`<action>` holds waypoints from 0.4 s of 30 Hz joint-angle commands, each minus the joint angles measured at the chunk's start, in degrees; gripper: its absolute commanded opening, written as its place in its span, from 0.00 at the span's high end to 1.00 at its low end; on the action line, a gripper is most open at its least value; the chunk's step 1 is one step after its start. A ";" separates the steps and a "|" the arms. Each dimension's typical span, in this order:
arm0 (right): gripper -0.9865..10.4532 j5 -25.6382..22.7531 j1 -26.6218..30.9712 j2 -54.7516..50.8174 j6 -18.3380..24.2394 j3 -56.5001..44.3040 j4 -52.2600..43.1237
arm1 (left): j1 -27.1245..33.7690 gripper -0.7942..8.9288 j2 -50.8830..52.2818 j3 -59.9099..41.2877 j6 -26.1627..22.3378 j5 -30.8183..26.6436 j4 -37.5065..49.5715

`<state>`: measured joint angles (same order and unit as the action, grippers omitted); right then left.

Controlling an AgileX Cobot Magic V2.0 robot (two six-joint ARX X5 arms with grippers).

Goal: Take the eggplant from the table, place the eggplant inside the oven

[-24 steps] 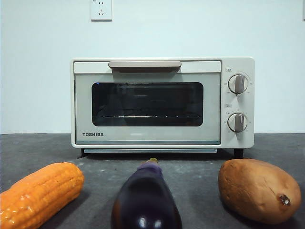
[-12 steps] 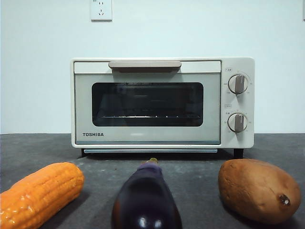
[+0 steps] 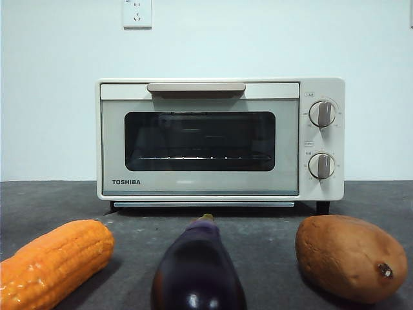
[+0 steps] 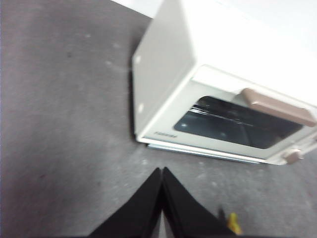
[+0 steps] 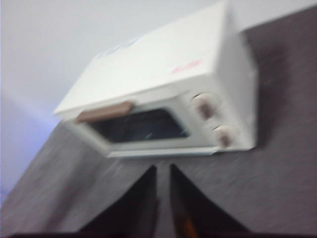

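The glossy dark purple eggplant (image 3: 198,271) lies on the dark grey table (image 3: 264,226) at the front middle, its stem cap towards the oven (image 3: 219,139). The cream-white oven stands behind it with its glass door closed and the beige handle (image 3: 195,87) at the top. Neither gripper shows in the front view. My left gripper (image 4: 162,171) hangs shut and empty above bare table, off the oven's (image 4: 163,74) left front corner. My right gripper (image 5: 163,167) is held high in front of the oven (image 5: 163,64), its jaws a narrow gap apart with nothing between them; that view is blurred.
An orange corn cob (image 3: 55,261) lies to the left of the eggplant and a brown sweet potato (image 3: 348,258) to its right. A white wall with a socket (image 3: 137,13) rises behind the oven.
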<state>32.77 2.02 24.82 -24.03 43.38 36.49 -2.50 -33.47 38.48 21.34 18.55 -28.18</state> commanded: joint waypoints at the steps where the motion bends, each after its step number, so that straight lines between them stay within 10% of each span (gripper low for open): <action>1: 0.74 6.58 -0.72 4.13 0.48 3.54 1.29 | -0.37 0.91 -3.48 3.21 -1.90 2.69 0.28; 12: 0.63 18.34 -10.54 12.07 -11.15 5.07 -6.54 | -4.37 0.91 -10.78 6.47 -3.74 4.20 0.72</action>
<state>50.78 -7.57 36.45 -32.91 47.64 30.59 -6.61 -43.72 43.83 18.83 22.50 -28.01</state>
